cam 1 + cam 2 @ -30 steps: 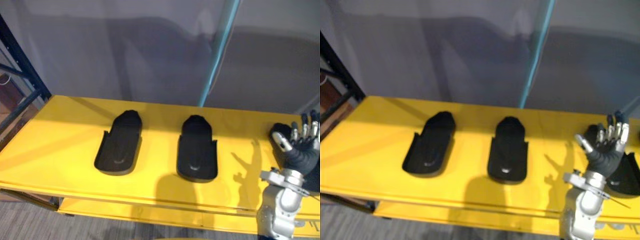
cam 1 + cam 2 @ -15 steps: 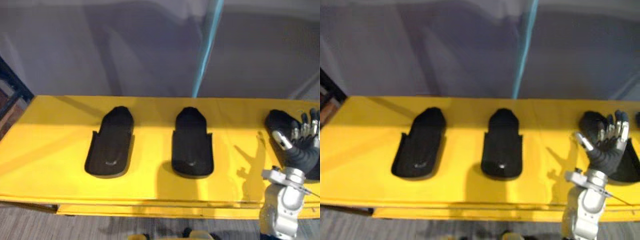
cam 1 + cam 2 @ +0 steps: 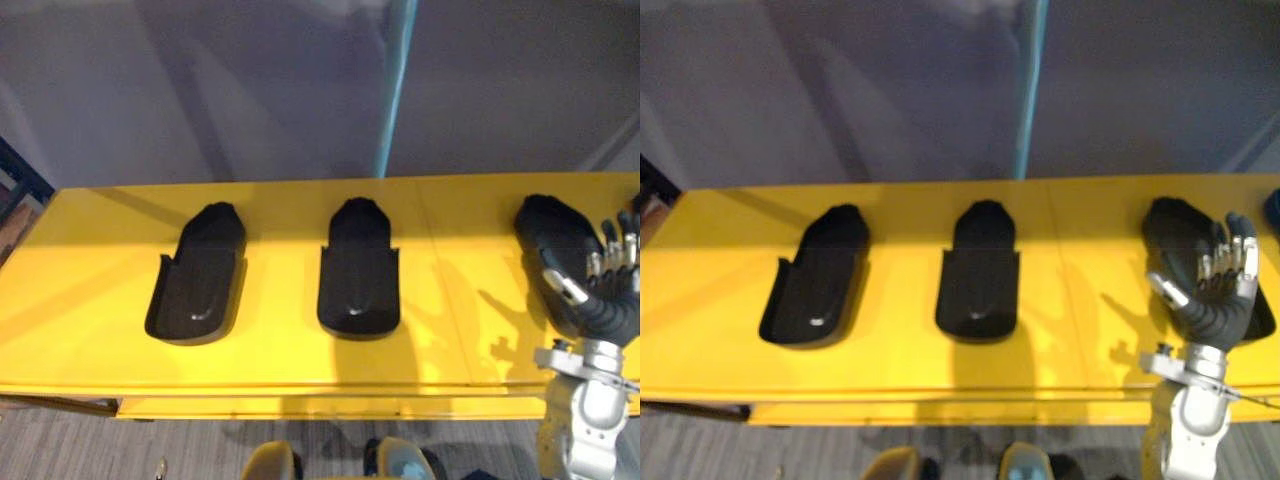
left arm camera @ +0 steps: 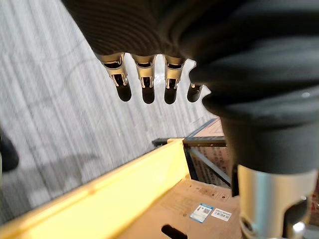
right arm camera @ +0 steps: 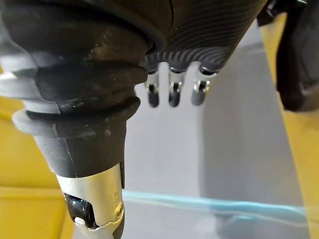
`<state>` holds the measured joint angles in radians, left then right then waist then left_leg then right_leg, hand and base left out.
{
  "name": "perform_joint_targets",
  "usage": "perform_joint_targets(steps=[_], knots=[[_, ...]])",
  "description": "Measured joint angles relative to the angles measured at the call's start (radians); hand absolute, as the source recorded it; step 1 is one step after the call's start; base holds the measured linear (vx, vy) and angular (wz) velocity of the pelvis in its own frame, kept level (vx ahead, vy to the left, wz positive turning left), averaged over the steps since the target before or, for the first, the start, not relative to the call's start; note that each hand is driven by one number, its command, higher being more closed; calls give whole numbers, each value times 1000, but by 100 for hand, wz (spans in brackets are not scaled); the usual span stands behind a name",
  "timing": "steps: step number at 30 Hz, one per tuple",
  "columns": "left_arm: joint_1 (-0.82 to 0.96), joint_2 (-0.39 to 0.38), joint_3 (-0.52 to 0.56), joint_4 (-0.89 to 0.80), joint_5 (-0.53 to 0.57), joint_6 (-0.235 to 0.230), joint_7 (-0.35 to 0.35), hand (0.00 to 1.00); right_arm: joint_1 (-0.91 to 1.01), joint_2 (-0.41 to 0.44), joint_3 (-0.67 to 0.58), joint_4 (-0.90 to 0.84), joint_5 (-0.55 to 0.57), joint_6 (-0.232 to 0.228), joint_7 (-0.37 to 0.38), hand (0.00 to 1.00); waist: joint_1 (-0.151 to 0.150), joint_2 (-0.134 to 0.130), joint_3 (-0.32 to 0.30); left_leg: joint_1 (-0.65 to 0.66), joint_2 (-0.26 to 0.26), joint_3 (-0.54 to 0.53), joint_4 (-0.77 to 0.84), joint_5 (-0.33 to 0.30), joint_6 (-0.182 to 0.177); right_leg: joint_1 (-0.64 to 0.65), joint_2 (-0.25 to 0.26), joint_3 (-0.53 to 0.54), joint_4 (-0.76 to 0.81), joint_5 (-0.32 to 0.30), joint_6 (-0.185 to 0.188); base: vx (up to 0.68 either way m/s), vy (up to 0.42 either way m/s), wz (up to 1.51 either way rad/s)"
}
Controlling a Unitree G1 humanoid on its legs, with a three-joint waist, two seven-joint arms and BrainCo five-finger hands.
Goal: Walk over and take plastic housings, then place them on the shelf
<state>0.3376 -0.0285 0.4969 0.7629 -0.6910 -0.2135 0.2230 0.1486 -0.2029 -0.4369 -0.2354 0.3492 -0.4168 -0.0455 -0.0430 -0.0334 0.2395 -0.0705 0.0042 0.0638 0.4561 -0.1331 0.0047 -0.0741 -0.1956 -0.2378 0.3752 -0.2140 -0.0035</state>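
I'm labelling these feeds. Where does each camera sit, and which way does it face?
Left eye view: on the head, looking down at the yellow table with left housing, middle housing, right housing; right hand lower right.
Right eye view: beside it, sharing that whole scene.
Left wrist view: along the left hand, down at the floor and yellow table edge.
Right wrist view: along the right hand toward the grey backdrop; shares the right housing.
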Motion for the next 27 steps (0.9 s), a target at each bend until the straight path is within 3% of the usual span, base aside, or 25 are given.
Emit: perform_joint_targets(steps=[1,2,4,6,7,8,9,10,11,13,15,16,17,18,19,20,23,27], knots=[[4,1,3,13,0,0,-2,0,-11,-2,-35,3,4,-3,-1,0,-4,10,-5,-10,59,24,77,-21,22,1,-10,-4,-7,15,9,-29,40,27],[6,1,5,34,0,-1,-8,0,-15,-3,-59,8,9,-6,-1,0,-19,15,-9,2,114,30,110,-20,22,8,-27,-11,-17,26,26,-8,97,21],[6,1,1,66,-1,-1,-36,0,-15,-7,-73,9,33,-10,-1,0,-31,22,-18,21,174,21,104,-8,4,5,-56,-10,-40,43,47,5,158,22],[7,2,-1,77,-1,-5,-68,0,-16,-9,-83,10,45,-11,-5,0,-41,33,-26,40,194,-36,25,41,-19,2,-76,-6,-68,60,71,-7,286,22],[16,1,-4,87,-2,-6,-84,0,-28,-18,-72,11,49,-11,-20,0,-43,55,-39,71,193,-87,-107,145,-35,-10,-79,6,-79,75,96,-9,331,-1],[24,2,-8,91,-2,-7,-89,0,-42,-20,-62,13,49,-11,-24,0,-39,65,-44,79,192,-91,-141,153,-57,-22,-71,20,-78,81,109,-1,378,-30],[27,11,-9,103,-7,-7,-90,0,-62,-12,-31,18,47,-11,-39,0,-28,67,-53,104,184,-83,-155,117,-101,-37,-68,64,-82,88,123,3,391,-45],[25,24,-16,104,-7,-8,-91,0,-79,0,4,17,38,-11,-60,0,-27,49,-50,102,170,-77,-140,67,-127,-39,-66,116,-101,112,143,0,377,-42],[23,28,-21,103,-2,-8,-91,0,-89,5,17,16,31,-11,-71,0,-26,48,-49,101,170,-74,-125,35,-138,-38,-65,127,-113,133,155,-25,373,-27],[-10,47,-66,100,77,6,-87,0,-107,22,37,5,-32,-11,-151,0,-28,43,-44,70,173,-67,-72,-88,-176,-38,-62,143,-164,196,177,-62,390,-13],[-31,62,-121,92,144,5,-81,0,-104,51,42,5,-50,-11,-193,0,-26,38,-40,72,170,-37,-87,-142,-185,-38,-62,180,-203,252,161,-111,405,-9],[-34,65,-130,67,165,-3,-77,0,-95,83,55,4,-49,-10,-202,0,-29,22,-38,79,163,0,-109,-153,-172,-37,-64,187,-233,293,126,-136,374,-17],[-38,65,-130,46,179,-8,-76,0,-77,100,58,-4,-49,-9,-204,0,-26,20,-37,84,163,14,-129,-159,-157,-37,-58,185,-248,312,123,-128,272,-3],[-46,65,-134,35,190,-20,-73,0,-60,109,59,-19,-51,-9,-212,0,-28,26,-33,85,173,29,-148,-172,-137,-37,-37,188,-204,259,138,-92,160,9],[-62,82,-158,28,190,-35,-70,0,-46,109,59,-40,-60,-10,-221,0,-21,19,-30,85,170,29,-156,-171,-137,-49,-16,183,-129,184,130,-74,113,12],[-63,87,-165,17,190,-42,-70,0,-50,106,59,-46,-75,-12,-221,0,-18,19,-30,82,169,30,-150,-171,-137,-58,-8,183,-104,162,122,-63,58,-3],[-77,86,-200,-41,189,-70,-67,0,-63,67,57,-67,-129,-44,-220,0,-10,35,-17,56,161,26,-125,-171,-135,-69,-10,178,-113,151,112,-85,1,-7],[-104,41,-250,-124,192,-118,-72,0,-76,-7,46,-65,-138,-44,-247,0,-16,83,28,36,161,16,-142,-150,-129,-74,-9,166,-162,173,171,-73,-60,2]])
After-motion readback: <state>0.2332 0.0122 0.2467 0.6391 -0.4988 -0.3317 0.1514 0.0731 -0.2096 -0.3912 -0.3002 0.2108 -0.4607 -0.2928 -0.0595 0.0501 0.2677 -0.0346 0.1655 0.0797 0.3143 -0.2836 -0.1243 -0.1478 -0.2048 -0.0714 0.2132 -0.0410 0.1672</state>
